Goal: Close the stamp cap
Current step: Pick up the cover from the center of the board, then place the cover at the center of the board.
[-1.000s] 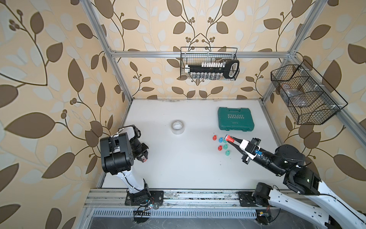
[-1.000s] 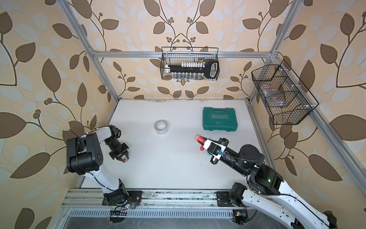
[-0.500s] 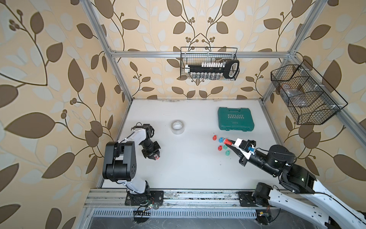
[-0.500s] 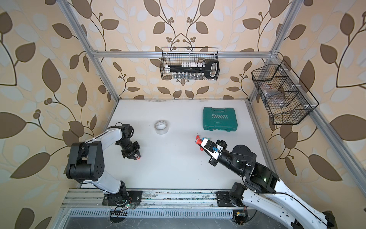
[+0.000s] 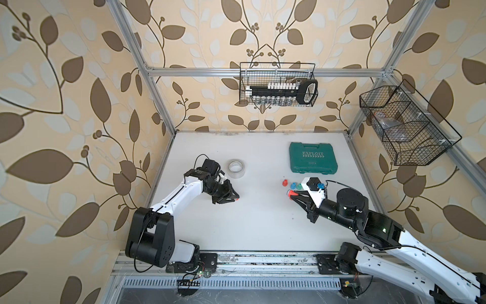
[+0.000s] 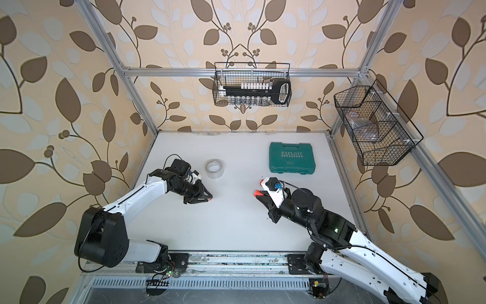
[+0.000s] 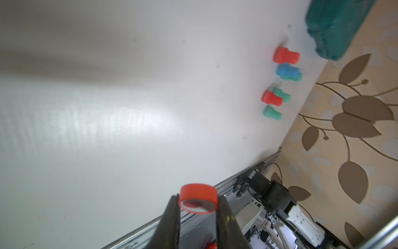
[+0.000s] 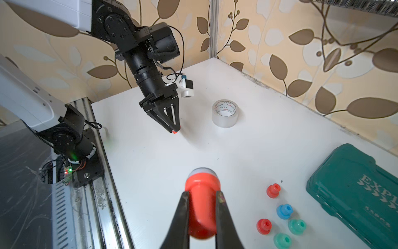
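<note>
The red plastic stamp is being held clear of the white table, a little to the front of the green plastic tool case, with its flared, pale-faced printing end pointing away from the case's front edge and toward the opposite arm. The right gripper is clenching the stamp's narrower barrel between both fingers, so that the flared end is projecting beyond the fingertips. The red round cap is sitting well apart from the stamp, far to the left of the case across a bare stretch of table. The left gripper is pinching it by its rim at the very fingertips, and its hollow, pale-lined side is facing the left wrist camera. The two grippers are pointing roughly toward each other, and the cap is not touching the stamp. Six small stamps, two red, one blue and three green, are standing upright in a loose cluster just in front of the case, beside the right gripper. A roll of clear tape is lying flat on the table to the left of the case, just behind the left gripper.
</note>
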`<state>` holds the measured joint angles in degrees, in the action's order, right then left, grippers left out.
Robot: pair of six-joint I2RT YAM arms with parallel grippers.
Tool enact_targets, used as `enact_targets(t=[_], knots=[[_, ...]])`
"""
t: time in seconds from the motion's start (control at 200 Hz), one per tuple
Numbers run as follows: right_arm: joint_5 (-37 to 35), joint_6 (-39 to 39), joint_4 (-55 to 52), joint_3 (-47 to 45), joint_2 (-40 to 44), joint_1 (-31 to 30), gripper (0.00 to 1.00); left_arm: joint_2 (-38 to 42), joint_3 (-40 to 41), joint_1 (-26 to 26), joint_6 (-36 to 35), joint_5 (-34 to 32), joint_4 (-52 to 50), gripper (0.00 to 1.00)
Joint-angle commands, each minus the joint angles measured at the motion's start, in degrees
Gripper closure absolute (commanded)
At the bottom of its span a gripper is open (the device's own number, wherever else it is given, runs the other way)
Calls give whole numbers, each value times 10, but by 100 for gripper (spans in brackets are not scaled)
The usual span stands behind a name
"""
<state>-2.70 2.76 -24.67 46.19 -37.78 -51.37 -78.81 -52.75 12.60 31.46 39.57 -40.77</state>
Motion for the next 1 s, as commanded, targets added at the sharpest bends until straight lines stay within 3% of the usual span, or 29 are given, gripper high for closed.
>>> enact_targets(t=[0.0,0.06,0.245,0.415,0.725,0.865,0.995], knots=[[25,52,38,-4,-13,-1,100,37,-33,7,-29,99,33,75],[29,60,47,-3,-25,-1,100,45,-42,8,-46,84,12,75],[35,72,41,6,-58,-1,100,-30,-93,16,-86,-98,-163,78],[14,66,9,15,-55,-1,100,-96,-114,89,-78,-230,-200,77],[-15,52,-44,28,-20,0,100,-260,-167,231,-41,-335,-187,77],[-19,53,-58,33,-10,0,100,-283,-166,248,-25,-353,-163,76],[-19,54,-66,37,-5,0,100,-274,-149,251,-22,-360,-139,65]])
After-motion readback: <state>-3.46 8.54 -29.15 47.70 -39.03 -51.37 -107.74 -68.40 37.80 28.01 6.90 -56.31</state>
